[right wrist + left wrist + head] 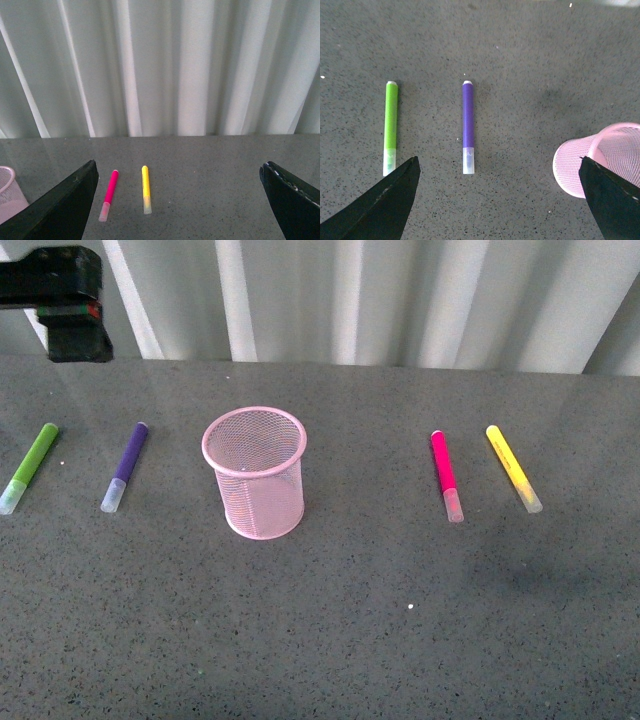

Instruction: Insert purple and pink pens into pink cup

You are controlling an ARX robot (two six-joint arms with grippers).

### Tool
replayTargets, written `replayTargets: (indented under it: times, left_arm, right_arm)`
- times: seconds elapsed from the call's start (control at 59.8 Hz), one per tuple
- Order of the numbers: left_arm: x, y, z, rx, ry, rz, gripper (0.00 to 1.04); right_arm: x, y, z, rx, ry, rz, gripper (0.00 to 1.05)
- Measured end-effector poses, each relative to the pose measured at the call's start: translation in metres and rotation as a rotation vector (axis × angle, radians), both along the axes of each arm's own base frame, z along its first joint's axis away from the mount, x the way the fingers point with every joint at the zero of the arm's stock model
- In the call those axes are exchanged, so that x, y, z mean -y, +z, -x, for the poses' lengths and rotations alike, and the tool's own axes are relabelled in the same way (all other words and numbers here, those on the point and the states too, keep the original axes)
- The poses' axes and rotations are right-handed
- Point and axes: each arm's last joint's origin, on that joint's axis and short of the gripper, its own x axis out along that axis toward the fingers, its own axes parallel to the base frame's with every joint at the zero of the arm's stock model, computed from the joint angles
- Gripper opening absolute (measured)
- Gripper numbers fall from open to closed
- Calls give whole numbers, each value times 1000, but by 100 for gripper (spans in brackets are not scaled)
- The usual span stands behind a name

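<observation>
The pink cup (254, 475) stands upright and empty at the table's middle left. The purple pen (126, 466) lies flat to its left, clear cap toward me. The pink pen (446, 475) lies flat to the cup's right. In the left wrist view my left gripper (498, 165) is open and empty above the table, with the purple pen (468, 127) just beyond the gap and the cup (600, 160) by one finger. In the right wrist view my right gripper (179, 165) is open and empty, well back from the pink pen (109, 195); the cup's edge (7, 192) shows at the side.
A lime-green marker (28, 467) lies left of the purple pen, and it also shows in the left wrist view (390, 127). A yellow marker (513, 468) lies right of the pink pen. A black part of my left arm (60, 300) hangs at the far left. Pale curtains back the table.
</observation>
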Motion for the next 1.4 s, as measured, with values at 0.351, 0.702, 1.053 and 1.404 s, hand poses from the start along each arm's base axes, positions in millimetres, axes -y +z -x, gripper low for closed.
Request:
replayTargets:
  times: [0.351,0.702,1.053,1.404]
  left_arm:
    - [5,-34,-55,-110,-40,-43,98]
    - [5,-79,-94,-181,-63,-97,98]
    - [4,-117,-115,-256,-75,-94,98]
    - [-1,-129,-129,-272,-59,-100,98]
  right_arm:
    - [0,0,0,0,0,0,98]
    - [0,0,0,0,0,0,98]
    - [0,0,0,0,0,0,98]
    - [0,0,0,0,0,0,98]
